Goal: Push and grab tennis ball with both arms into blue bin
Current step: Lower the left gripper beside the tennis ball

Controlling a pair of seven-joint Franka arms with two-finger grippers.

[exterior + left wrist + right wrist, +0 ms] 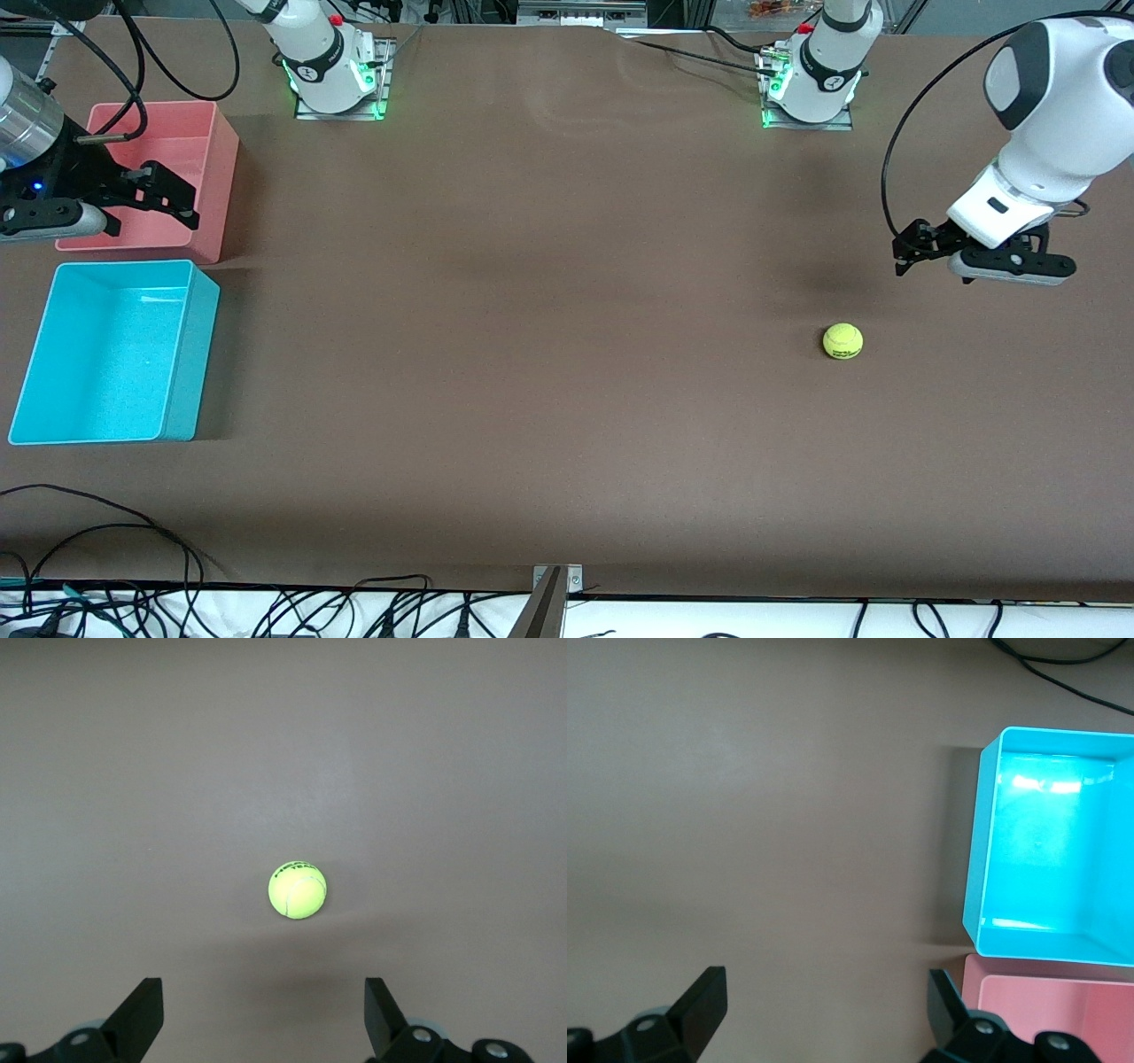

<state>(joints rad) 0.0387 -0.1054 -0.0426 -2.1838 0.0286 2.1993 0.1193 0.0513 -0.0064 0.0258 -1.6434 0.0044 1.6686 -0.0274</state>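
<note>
Here, the tennis ball point(842, 341) lies alone on the bare brown table point(549, 354), toward the left arm's end, at about the three o'clock position from the table's middle in the front view. Its dark printed marking faces up.

The left arm point(1054, 115) bends down from its base at the top of the front view, the white forearm folding over so the wrist points down at the table. The left gripper point(904, 252) hangs in the air over bare table, at roughly two o'clock from the ball in that view and clear of it. Its two black fingers point(142, 1014) stand wide apart, nothing between them. In the left wrist view the ball sits centred ahead of the gap, at twelve o'clock from the fingertips, untouched.

The right arm point(27, 133) reaches in at the table's other end, its metal wrist tilted down. The right gripper point(182, 199) is high over bare table beside the pink-red bin point(208, 151), also spread wide and empty, as the right wrist view shows with both fingers point(704, 1001) well separated.

The blue bin point(190, 354) sits just beside the pink-red one, nearer the front camera, at six o'clock from it. It rests upright with its open top facing up. Ball and blue bin are well apart, at the table's two ends.
</note>
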